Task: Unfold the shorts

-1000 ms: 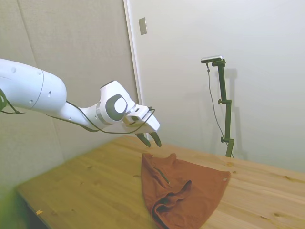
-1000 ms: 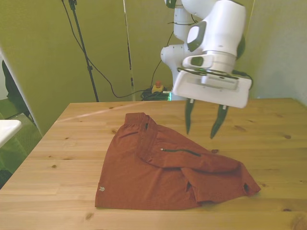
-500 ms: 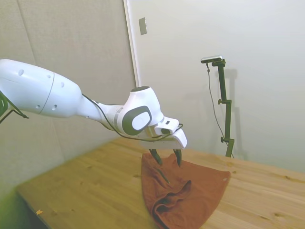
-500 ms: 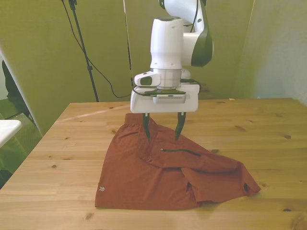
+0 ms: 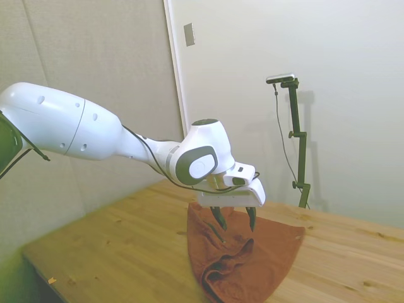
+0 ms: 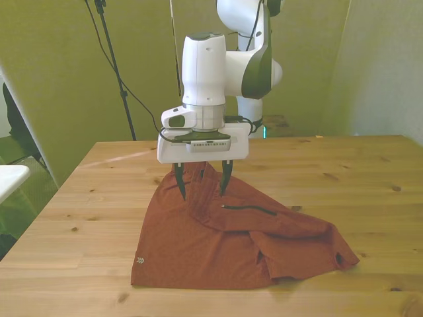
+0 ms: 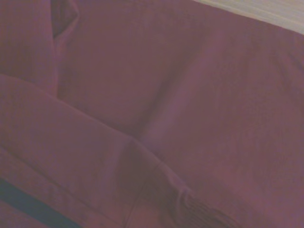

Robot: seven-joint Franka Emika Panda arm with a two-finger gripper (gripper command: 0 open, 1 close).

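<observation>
I see the wooden bench (image 6: 370, 198) filling the lower part of the side and front views, with the white arm (image 5: 95, 132) reaching over it. The shorts (image 6: 225, 244) lie on the bench, near its middle and toward the near edge in the front view; they are rust-orange, still folded over themselves, with a thick fold running from the waistband toward the front view's right. In the side view the shorts (image 5: 243, 252) look like a crumpled heap with a flat part behind it. The gripper (image 6: 202, 187) points straight down over the waistband end of the shorts, on the far side of the garment in the front view. Its jaws stand apart, with a clear gap between the two dark fingers (image 6: 180, 185), and nothing is between them. In the side view the gripper (image 5: 235, 219) is just above the cloth; I cannot tell if the tips touch the fabric or are a little above it. A dark zipper line (image 6: 248, 209) runs along the upper fold, just to the front view's right of the jaws. A small pale mark (image 6: 139, 260) sits at the corner of the shorts nearest the front view's left. The wrist view shows only the shorts (image 7: 199, 109) from close by, blurred, with a soft crease and a strip of bench (image 7: 266, 10) at one edge.
</observation>
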